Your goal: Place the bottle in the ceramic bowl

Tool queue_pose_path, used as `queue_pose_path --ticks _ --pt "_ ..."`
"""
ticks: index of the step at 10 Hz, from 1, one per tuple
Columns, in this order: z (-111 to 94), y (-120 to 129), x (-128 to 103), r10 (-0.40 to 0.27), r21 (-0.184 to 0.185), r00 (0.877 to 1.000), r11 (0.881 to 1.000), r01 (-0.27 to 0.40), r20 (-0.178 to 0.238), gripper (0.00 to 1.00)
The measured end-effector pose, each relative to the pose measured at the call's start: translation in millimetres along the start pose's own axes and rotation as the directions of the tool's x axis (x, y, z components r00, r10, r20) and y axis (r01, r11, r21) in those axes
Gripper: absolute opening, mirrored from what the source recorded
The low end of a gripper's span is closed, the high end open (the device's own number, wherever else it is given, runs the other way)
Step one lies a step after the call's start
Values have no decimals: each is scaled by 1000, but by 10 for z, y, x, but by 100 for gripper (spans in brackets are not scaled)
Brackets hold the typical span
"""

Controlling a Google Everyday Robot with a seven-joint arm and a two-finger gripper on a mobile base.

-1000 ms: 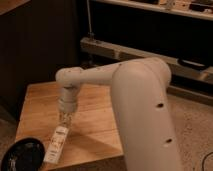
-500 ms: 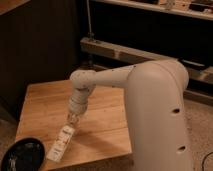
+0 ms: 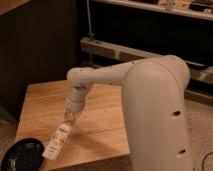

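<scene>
The slim white bottle with a dark-printed label hangs tilted from my gripper, cap end up in the fingers and base pointing down-left. The gripper is shut on the bottle and holds it just above the table's front left corner. The glossy black ceramic bowl sits at the bottom left, and the bottle's lower end is just right of its rim. The bowl looks empty.
The wooden table carries the bowl near its front left edge. My large white arm fills the right side of the view. A dark cabinet and metal shelving stand behind the table.
The arm's wrist has swung slightly to the right with the bottle still in the gripper. The bottle is still beside the bowl's right rim. The bowl has not moved.
</scene>
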Motion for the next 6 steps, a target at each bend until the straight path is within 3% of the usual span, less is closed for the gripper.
queue_pose_path --ticks 6 --pt "28 263 -60 35 -43 999 998 -35 8 0"
